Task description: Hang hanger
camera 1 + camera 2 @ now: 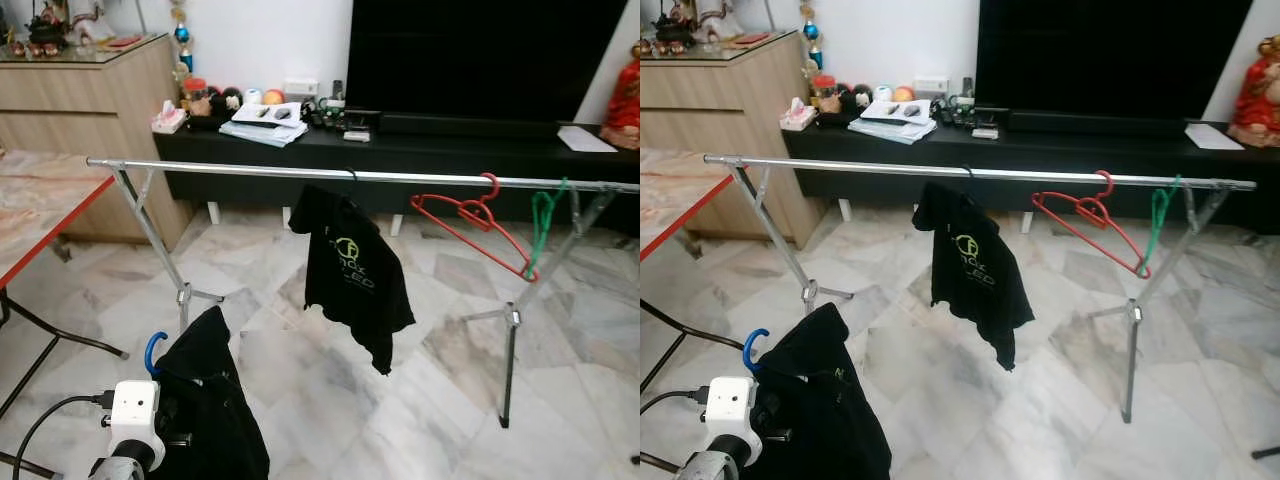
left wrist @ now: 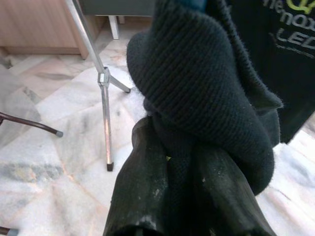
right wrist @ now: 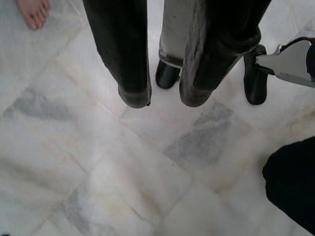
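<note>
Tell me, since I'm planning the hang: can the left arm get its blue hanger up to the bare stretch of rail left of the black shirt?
Probably yes. The left gripper holds the garment on the blue hanger low before the rail; nothing hangs on that stretch, though it must lift well up.

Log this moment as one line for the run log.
phase: carrying | left end effector: shut on black garment with blue hanger | rail: not reached | right end effector: open, moving above floor

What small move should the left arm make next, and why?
Probably lift the left gripper up and forward toward the rail. It is shut on a black garment whose blue hanger hook sits well below the rail, and the stretch left of the hanging black shirt looks free.
</note>
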### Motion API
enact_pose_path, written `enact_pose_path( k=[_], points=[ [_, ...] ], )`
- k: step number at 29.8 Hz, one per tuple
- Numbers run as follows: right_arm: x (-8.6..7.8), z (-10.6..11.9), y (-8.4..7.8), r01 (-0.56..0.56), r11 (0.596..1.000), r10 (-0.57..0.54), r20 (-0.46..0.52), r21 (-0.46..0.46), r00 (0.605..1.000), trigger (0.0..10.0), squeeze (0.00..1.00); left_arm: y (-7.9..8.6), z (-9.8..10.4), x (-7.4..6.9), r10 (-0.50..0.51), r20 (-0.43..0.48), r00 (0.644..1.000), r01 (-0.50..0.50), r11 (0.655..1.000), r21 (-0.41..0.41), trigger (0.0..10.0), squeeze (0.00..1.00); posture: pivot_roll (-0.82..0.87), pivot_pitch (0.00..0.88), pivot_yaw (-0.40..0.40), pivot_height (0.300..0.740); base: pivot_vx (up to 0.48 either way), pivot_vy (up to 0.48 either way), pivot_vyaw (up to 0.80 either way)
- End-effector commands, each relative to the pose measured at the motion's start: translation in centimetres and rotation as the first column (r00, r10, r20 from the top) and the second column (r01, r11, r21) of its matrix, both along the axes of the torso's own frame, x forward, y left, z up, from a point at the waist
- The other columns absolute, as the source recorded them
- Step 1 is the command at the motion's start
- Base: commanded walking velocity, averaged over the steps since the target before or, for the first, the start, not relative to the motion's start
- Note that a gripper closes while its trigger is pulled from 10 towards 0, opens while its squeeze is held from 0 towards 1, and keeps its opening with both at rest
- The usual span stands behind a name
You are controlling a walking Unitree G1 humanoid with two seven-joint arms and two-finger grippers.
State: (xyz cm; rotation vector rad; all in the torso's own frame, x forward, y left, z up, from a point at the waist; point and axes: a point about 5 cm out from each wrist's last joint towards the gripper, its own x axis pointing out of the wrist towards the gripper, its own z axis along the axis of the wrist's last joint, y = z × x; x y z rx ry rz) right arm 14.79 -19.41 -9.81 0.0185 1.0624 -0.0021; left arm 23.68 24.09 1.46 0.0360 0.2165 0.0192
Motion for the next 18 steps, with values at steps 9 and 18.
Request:
enact_pose_path(
  k=[9, 18],
  points=[
    [0.12, 0.02, 0.14, 0.018, 1.000, -0.018, 0.004, 0.013, 1.000, 10.0, 0.00, -0.12, 1.05, 0.89, -0.027, 0.028, 0.999, 0.026, 1.000, 0.014, 10.0, 0.00, 0.11, 0.000, -0.002, 0.740, 0.412, 0.000, 0.00],
    [0.06, 0.01, 0.12, 0.022, 1.000, -0.022, 0.003, 0.018, 1.000, 10.0, 0.00, -0.32, 1.21, 1.11, -0.030, 0.029, 0.999, 0.030, 1.000, 0.009, 10.0, 0.00, 0.11, 0.000, -0.002, 0.740, 0.420, 0.000, 0.00]
  ],
)
